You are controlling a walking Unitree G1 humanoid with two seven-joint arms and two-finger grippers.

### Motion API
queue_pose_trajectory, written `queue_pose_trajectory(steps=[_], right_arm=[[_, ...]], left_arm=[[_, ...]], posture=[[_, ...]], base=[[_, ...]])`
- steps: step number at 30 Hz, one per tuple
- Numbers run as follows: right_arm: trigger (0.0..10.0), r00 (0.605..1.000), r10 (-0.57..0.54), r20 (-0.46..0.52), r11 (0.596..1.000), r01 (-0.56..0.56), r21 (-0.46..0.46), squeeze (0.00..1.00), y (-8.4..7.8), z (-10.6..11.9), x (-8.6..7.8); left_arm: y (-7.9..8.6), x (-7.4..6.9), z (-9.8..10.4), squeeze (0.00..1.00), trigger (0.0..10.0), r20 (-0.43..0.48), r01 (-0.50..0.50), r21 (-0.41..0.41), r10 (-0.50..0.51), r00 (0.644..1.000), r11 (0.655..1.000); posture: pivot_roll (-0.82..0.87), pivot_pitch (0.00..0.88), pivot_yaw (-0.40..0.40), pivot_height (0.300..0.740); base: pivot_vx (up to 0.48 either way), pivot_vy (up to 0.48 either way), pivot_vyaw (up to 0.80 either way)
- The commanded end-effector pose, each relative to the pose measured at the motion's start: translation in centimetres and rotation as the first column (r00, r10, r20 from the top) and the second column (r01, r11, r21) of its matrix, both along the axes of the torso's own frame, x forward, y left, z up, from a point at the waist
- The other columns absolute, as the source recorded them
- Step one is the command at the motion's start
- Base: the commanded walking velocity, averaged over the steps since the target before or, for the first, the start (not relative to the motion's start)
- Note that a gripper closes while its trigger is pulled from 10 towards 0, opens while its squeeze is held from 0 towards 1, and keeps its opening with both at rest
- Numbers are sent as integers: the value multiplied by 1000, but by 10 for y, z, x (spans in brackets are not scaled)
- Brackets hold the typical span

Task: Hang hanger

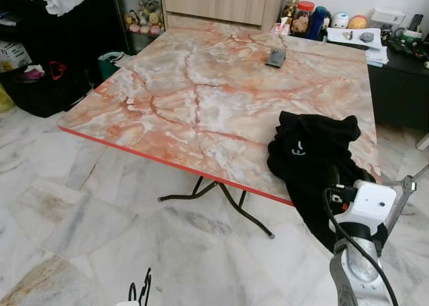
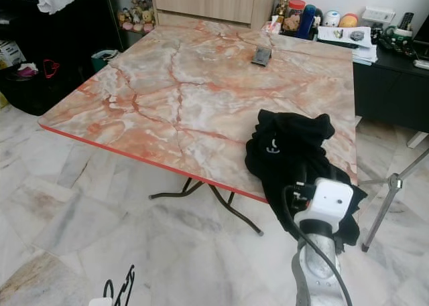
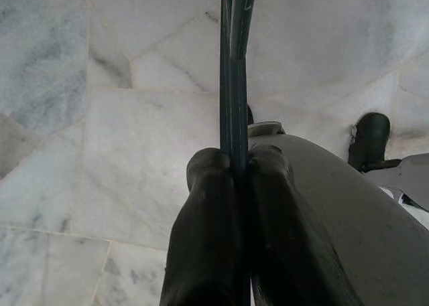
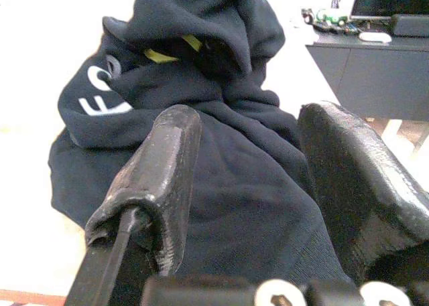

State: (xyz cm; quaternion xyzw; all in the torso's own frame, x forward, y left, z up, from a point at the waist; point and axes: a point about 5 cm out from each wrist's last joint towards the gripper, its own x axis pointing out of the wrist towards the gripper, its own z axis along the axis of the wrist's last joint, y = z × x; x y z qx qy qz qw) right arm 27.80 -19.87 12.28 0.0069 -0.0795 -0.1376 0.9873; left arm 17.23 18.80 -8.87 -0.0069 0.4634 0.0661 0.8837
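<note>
1. A square marble-patterned table [image 1: 188,98] with a red edge stands on pale marble floor tiles [image 1: 80,232].
2. A black garment [image 1: 315,159] with white lettering lies at the table's near right corner, part of it hanging over the near edge.
3. The right gripper [image 4: 248,185] sits just before the hanging cloth, its two fingers spread apart with dark fabric between them.
4. The left gripper [image 3: 234,179] hangs low over the floor, fingers pressed together on the thin dark hanger [image 3: 233,71].
5. A small dark object [image 1: 275,57] lies near the table's far edge.
</note>
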Motion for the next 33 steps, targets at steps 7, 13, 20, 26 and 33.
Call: queue_pose_trajectory(steps=[7,13,20,26,33], right_arm=[[10000,999,-21,-33,999,23,45,0,-2,-2,-5],[10000,999,-17,-48,999,18,37,0,-1,-4,-7],[10000,999,-25,-43,999,27,40,0,0,-5,-8],[10000,999,-32,-40,999,33,35,0,-1,-4,-9],[10000,996,-87,-34,996,88,24,0,-9,-3,-9]], left_arm=[[-10,-16,-8,0,10000,-63,33,-18,-34,997,999],[-10,-17,-9,0,10000,-62,38,-18,-39,997,999],[-10,-19,-9,0,10000,-65,43,-17,-44,997,999],[-10,-19,-10,0,10000,-66,45,-16,-46,997,999],[-10,-19,-9,0,10000,-64,47,-17,-48,997,999]], posture=[[45,153,-46,740],[46,148,-46,740],[48,139,-45,740],[52,139,-47,740],[54,154,-49,740]], base=[[0,-449,-225],[0,-454,-782],[0,-455,-608],[0,-456,0],[0,-455,0]])
